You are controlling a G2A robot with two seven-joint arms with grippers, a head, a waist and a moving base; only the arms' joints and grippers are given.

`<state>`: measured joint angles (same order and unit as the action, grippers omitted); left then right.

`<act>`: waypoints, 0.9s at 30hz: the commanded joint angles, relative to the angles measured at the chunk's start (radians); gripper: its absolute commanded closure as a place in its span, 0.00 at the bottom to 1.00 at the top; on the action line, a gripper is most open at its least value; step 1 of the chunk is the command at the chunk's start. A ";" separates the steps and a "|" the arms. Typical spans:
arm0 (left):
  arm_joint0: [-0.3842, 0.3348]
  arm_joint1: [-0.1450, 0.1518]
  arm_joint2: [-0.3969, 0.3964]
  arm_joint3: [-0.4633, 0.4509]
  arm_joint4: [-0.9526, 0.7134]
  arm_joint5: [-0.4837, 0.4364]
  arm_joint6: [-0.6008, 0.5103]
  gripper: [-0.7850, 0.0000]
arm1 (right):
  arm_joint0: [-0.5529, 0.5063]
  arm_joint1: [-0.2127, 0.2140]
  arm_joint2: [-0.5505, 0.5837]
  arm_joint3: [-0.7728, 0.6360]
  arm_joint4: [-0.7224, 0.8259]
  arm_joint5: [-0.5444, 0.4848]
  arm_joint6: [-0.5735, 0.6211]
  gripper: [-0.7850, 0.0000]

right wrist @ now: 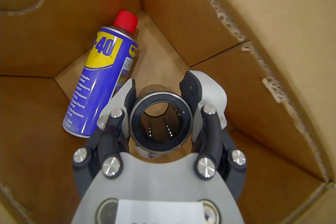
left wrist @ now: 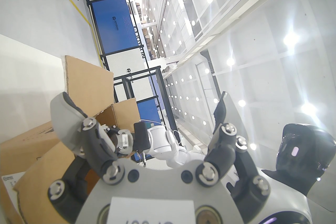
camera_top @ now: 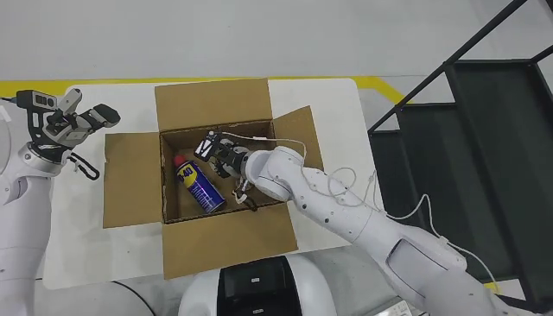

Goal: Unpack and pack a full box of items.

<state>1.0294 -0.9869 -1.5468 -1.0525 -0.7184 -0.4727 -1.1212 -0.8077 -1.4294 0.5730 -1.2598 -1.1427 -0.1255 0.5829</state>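
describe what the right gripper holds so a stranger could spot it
Find the open cardboard box on the white table. Inside, beside a blue and yellow spray can lying flat, the right gripper clamps a short metal tube. It alone is hollow, silver with a black end ring.

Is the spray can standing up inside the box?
No, the can lies on its side on the floor of the box, beside the right gripper, which grips a metal sleeve.

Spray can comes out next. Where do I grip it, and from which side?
Likely best: grip the spray can across its blue mid-body, from straight above. It lies on its side on the floor of the box, and the walls block sideways approaches.
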 commanded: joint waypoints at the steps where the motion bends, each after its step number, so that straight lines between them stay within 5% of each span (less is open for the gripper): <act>1: 0.000 0.000 0.000 0.000 0.000 0.000 0.000 0.00 | 0.010 -0.016 -0.019 0.048 0.008 0.005 -0.016 1.00; 7: 0.000 0.000 0.000 0.000 0.000 0.000 0.000 0.00 | 0.040 -0.060 -0.051 0.153 0.018 0.028 -0.053 1.00; 10: 0.000 0.000 0.000 0.000 0.000 0.000 0.000 0.00 | 0.055 -0.076 -0.057 0.185 0.015 0.032 -0.061 0.55; 11: 0.000 0.000 0.000 0.000 0.000 0.000 0.000 0.00 | 0.060 -0.081 -0.060 0.195 0.012 0.031 -0.056 0.16; 12: 0.000 0.000 0.000 0.000 0.000 0.000 0.000 0.00 | 0.065 -0.086 -0.063 0.203 0.011 0.028 -0.048 0.00; 21: 0.000 0.000 0.000 0.000 0.000 0.000 0.000 0.00 | 0.083 -0.111 -0.053 0.217 0.005 0.011 -0.026 0.00; 27: 0.000 0.000 0.000 0.000 0.000 0.000 0.000 0.00 | 0.023 -0.063 0.059 0.045 0.009 -0.060 -0.024 0.00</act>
<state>1.0294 -0.9869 -1.5468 -1.0525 -0.7184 -0.4727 -1.1212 -0.7683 -1.5041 0.6040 -1.1715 -1.1356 -0.1691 0.5549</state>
